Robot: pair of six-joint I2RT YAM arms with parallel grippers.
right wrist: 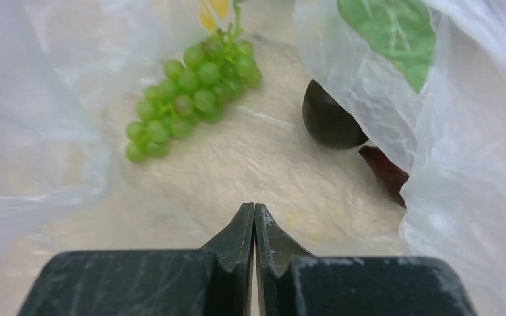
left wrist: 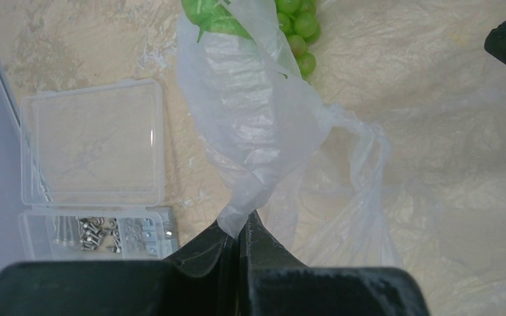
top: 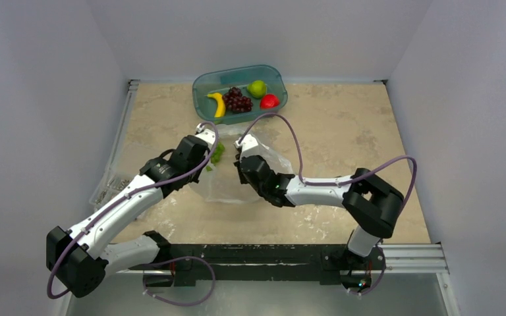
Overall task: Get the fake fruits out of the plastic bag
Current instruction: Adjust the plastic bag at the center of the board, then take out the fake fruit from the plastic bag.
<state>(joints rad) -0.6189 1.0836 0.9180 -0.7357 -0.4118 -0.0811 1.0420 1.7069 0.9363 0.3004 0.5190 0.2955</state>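
Bag: thin clear crinkly plastic bag (top: 227, 186), lying slack on the beige marbled tabletop between the two arms.
Left gripper (left wrist: 239, 221): jaws clamped on a twisted whitish fold at the bag's left edge.
Right gripper (right wrist: 254, 209): jaws together, tips held above the film over the bag's middle-right part. Whether film is pinched between them cannot be told.
Remaining fruit: green plastic grape bunch (right wrist: 184, 105), lying on the film inside the bag's opened mouth, towards the left gripper.
Beyond the bag: translucent teal tub (top: 199, 92) holding a yellow banana (top: 217, 104), a dark purple grape bunch (top: 237, 100) and a round green apple (top: 257, 88).
Left of the bag: flat clear box of metal parts (left wrist: 92, 145).
Handling, bag: probably light, limp and slippery. It is best gripped at bunched folds, since single layers may slide free or tear.
Handling, grapes: probably light and knobbly. The stem end or the bunch's waist offers a hold, and loose film may snag.
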